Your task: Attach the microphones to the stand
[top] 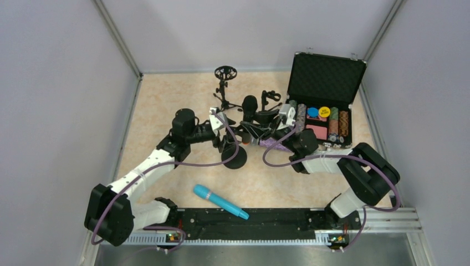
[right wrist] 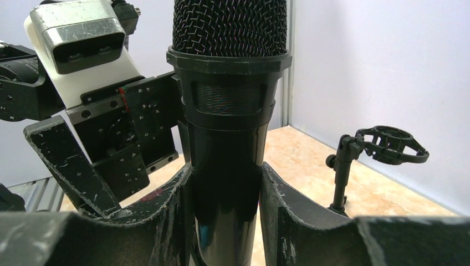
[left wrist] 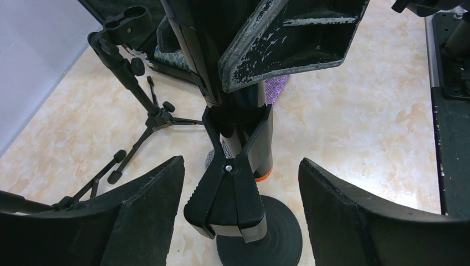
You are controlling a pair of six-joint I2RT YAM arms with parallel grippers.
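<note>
**Desk editor:** From above — what's the picture?

**Photographer:** Both arms meet mid-desk [top: 166, 105] over the round-based stand [top: 235, 158]. The cyan mic [top: 220, 201] lies alone near the arms' bases. The purple mic [top: 275, 145] lies under the right arm, beside the open case [top: 327, 77]. Both look to be waiting their turn.

**Desk editor:** And the left wrist view?

**Photographer:** The left tool [left wrist: 241, 162] stands with its fingers wide apart, flanking the stand's clip [left wrist: 224, 191] without touching it. The black mic [left wrist: 238, 108], orange ring down, sits between the clip's prongs. By my reading, the clip is free to bite the barrel on its own spring.

**Desk editor:** Right wrist?

**Photographer:** The right tool [right wrist: 226, 169] is clamped on the black mic's body just below the grille, holding it upright — likely steadying it until the clip's hold is sure. A spare tripod [right wrist: 382, 149] stands behind, near the wall.
</note>
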